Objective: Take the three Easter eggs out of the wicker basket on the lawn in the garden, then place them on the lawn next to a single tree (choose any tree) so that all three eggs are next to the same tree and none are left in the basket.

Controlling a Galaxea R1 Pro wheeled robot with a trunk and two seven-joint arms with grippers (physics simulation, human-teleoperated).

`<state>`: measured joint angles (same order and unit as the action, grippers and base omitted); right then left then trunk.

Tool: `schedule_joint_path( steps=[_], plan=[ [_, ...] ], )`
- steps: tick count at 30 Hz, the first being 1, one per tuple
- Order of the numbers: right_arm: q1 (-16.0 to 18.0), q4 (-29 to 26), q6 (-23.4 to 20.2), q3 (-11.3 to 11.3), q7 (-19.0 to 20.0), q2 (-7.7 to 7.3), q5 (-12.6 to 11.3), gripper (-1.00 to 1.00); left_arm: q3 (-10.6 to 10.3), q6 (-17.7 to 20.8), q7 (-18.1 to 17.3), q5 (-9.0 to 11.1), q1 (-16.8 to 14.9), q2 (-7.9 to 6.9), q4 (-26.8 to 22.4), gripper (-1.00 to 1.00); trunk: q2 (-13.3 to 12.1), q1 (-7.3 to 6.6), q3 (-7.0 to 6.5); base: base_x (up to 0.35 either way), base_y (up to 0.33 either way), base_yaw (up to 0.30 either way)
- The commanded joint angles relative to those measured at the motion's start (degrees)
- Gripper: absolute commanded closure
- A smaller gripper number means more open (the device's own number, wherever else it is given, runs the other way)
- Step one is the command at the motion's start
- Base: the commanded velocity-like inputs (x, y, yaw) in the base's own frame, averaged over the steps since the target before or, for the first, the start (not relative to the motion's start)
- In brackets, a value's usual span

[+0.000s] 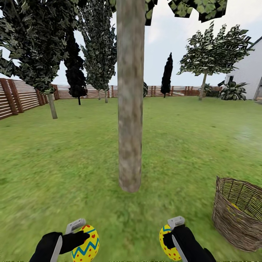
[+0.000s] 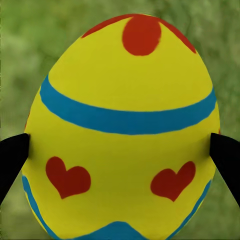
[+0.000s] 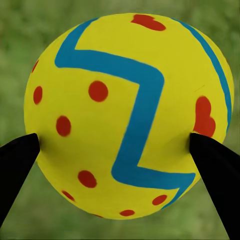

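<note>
Green lawn, pale tree trunk dead ahead. Wicker basket on the grass to its right, contents unclear. Left gripper pinches a heart-painted egg; right gripper pinches a red-dotted egg, both low over grass near the trunk.

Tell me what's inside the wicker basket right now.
Inside the wicker basket, the far wall's weave and a small yellow patch show, possibly an egg. The near wall hides the bottom.

Both arms reach low, left gripper and right gripper each clamping something.
</note>
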<state>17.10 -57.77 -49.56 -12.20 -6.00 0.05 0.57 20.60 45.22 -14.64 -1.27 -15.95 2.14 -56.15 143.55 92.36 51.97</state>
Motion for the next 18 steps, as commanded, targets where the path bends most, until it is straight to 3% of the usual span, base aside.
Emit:
schedule_joint_path(
  steps=[1,18],
  plan=[
    [0.03,-0.06,-0.28,-0.10,-0.22,0.01,0.04,1.00,0.23,0.31,-0.30,-0.14,-0.05,0.08,-0.07,1.00,0.05,0.01,0.29,0.000,0.000,0.000],
    [0.03,-0.24,-0.20,-0.19,-0.23,0.04,0.04,1.00,0.31,0.31,-0.30,-0.14,-0.05,0.06,-0.01,1.00,0.27,0.45,4.06,0.000,0.000,0.000]
  ],
)
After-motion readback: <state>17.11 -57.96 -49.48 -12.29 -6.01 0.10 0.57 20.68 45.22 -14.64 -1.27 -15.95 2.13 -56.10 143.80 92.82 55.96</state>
